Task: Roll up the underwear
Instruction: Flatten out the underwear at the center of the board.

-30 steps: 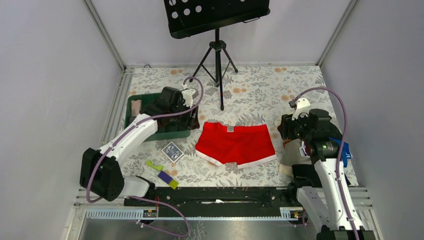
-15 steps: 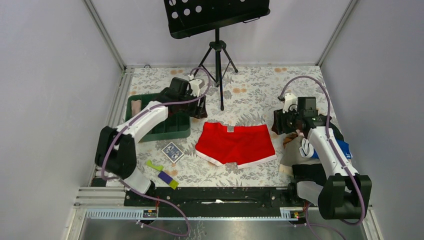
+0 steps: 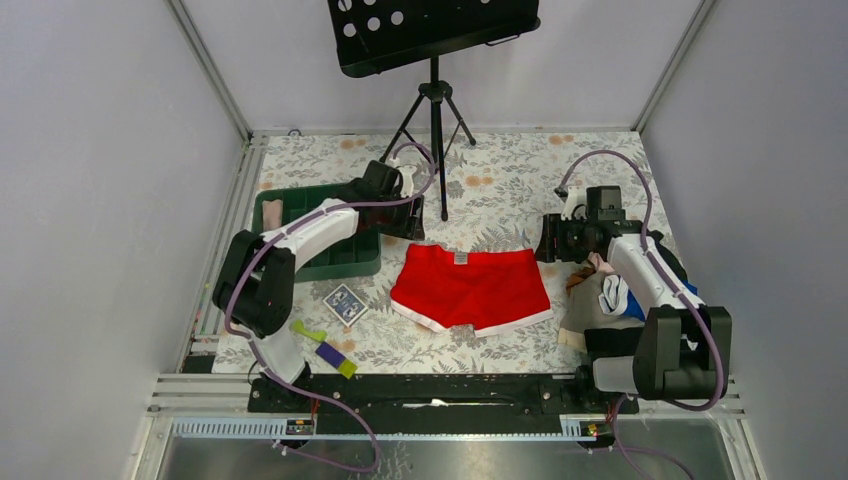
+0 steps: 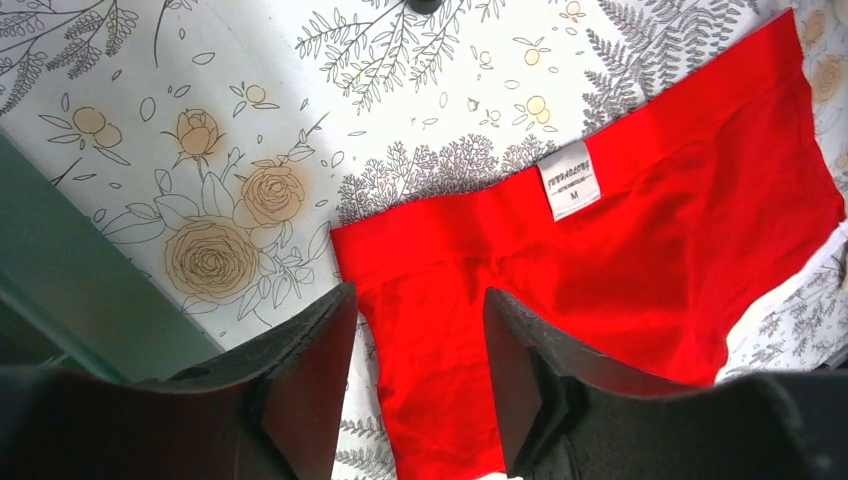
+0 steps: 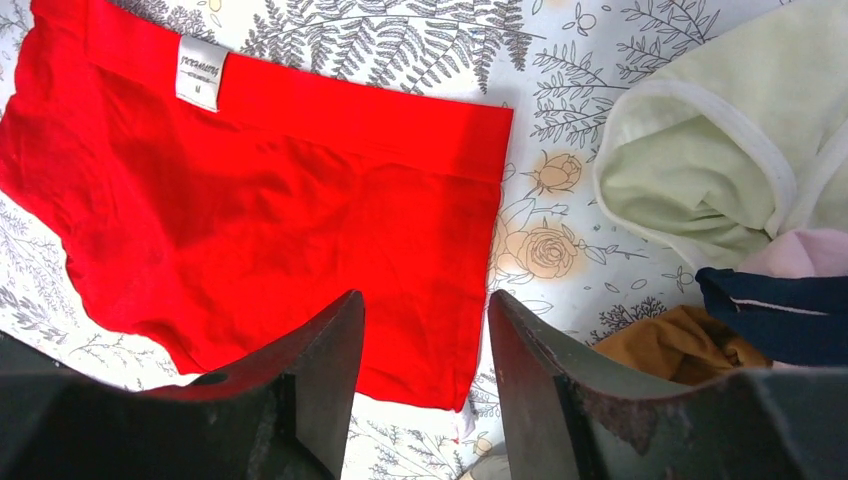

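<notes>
Left gripper [image 4: 418,300]: jaws spread, nothing between the fingers [image 4: 310,380], no cloth pinched. Directly under the gap is the waistband corner of the underwear [image 4: 620,260]; the rest of the red cloth runs off to the right of the jaws. It lies flat and unrolled on the floral tablecloth [image 4: 220,150]. White size label [image 4: 572,182] sits on the waistband, ahead and right of the jaws. Edge of a green tray [image 4: 60,260] is just to the left of the jaws.

Right gripper [image 5: 425,300]: jaws also spread, empty. The gap frames the opposite side of the underwear, with the red side edge just right of it and the waistband corner ahead. The label is far ahead and to the left. To the right of the jaws is a pile of clothes, well clear of the red cloth: a pale green garment [image 5: 700,150], a navy piece [image 5: 780,310] and a mustard piece [image 5: 680,345].

Top view: the two grippers bracket the waistband, one at each end, with the underwear between and nearer the bases. White trim shows on the near leg hems. Farther out are a card pack [image 3: 345,302] left of the underwear and a music stand [image 3: 432,30] beyond both jaws.
</notes>
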You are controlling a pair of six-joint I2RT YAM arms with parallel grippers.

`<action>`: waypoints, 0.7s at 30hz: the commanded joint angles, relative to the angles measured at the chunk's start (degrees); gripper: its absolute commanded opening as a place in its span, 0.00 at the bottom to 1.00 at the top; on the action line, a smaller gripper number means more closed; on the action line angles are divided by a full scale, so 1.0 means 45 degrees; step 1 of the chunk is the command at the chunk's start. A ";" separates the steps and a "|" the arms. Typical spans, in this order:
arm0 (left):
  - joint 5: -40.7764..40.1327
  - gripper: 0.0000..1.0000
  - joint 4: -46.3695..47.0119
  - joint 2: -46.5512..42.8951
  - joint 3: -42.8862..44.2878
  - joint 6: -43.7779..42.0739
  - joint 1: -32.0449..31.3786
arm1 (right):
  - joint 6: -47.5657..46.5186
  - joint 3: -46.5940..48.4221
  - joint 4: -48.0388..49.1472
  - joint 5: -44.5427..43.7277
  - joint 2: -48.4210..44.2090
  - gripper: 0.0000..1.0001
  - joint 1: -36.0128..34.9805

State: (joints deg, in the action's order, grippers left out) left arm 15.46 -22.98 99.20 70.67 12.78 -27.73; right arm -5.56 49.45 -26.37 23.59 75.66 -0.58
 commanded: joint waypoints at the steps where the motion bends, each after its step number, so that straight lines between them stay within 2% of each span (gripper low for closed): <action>1: -0.0916 0.53 0.1064 0.0347 -0.0104 0.0530 -0.0128 | 0.0324 0.0505 0.0491 -0.0397 0.0652 0.57 0.0049; 4: -0.1127 0.55 0.1176 0.0517 -0.0265 0.0535 -0.0086 | 0.0082 0.0523 0.0796 -0.0250 0.1271 0.55 0.0051; 7: 0.0003 0.58 0.1103 0.0823 0.0017 0.0202 0.0054 | -0.0417 0.0997 0.0870 0.0176 0.1935 0.53 0.0041; 14: -0.0246 0.59 0.1030 0.1772 0.0407 0.0092 0.0262 | -0.0935 0.1669 0.1064 -0.0106 0.3241 0.47 0.0048; 19: -0.0384 0.48 0.0988 0.2236 0.0606 0.0127 0.0354 | -0.1223 0.2218 0.1025 -0.0065 0.4522 0.46 0.0043; 21: -0.0410 0.47 0.0965 0.2400 0.0690 0.0147 0.0379 | -0.1619 0.2645 0.0484 0.0345 0.5052 0.46 0.0049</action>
State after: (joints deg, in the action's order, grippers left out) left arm 14.28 -19.90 109.32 70.94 13.54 -26.50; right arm -9.45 57.41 -22.09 23.24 94.94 -0.58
